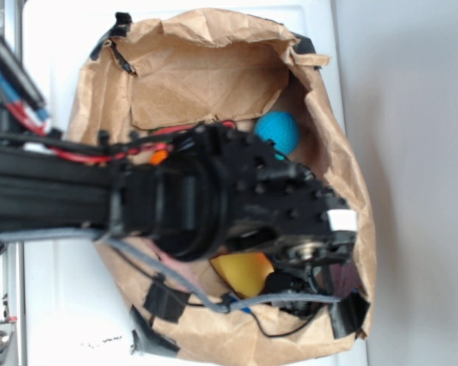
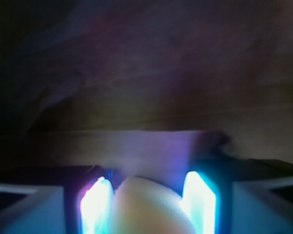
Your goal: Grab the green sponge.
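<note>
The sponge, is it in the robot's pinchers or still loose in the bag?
In the pinchers. The wrist view shows the pale sponge between the gripper's two glowing fingers.

- Robot lab setup, judging by a black arm [image 1: 76,191] with exposed wiring [image 1: 99,156]
- Taped brown paper bag [image 1: 214,84] on a plain white tabletop [image 1: 53,69]

A white table [image 1: 61,305] fills the left and centre of the overhead view. To its right runs a plain pale grey floor [image 1: 420,183]. Lighting is bright and even. A metal rail [image 1: 4,305] with a bracket stands at the lower left edge.
</note>
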`<state>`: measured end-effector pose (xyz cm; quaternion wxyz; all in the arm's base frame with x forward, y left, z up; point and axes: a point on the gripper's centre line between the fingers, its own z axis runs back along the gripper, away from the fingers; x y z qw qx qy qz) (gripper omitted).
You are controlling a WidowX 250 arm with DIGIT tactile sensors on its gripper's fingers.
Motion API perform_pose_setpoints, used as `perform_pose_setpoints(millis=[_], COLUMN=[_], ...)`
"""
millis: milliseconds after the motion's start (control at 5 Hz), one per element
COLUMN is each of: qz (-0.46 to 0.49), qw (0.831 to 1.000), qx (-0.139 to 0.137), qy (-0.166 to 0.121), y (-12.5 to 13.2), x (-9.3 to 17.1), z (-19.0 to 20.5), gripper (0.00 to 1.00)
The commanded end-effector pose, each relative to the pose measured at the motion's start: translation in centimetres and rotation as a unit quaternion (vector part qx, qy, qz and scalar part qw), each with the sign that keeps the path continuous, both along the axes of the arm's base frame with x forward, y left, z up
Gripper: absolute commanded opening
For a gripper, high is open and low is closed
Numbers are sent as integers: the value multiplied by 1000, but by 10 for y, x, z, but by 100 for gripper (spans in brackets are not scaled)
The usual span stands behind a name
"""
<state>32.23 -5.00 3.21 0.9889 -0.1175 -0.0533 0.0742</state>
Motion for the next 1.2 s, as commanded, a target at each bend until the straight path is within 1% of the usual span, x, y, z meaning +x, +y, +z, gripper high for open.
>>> perform_pose_setpoints(millis=[0,200,400,600,800,1000], qz=[30,37,53,73,55,26], qw=[998,998,995,993,993,985], qx=[-47,-43,-29,-25,-56,-63], qy=[-23,-31,-79,-86,-92,-156], y=[21,39,53,66,74,65], x=[15,-2,-22,-28,-35,-39], z=[76,97,100,108,116,111], gripper=[0,0,0,0,0,0])
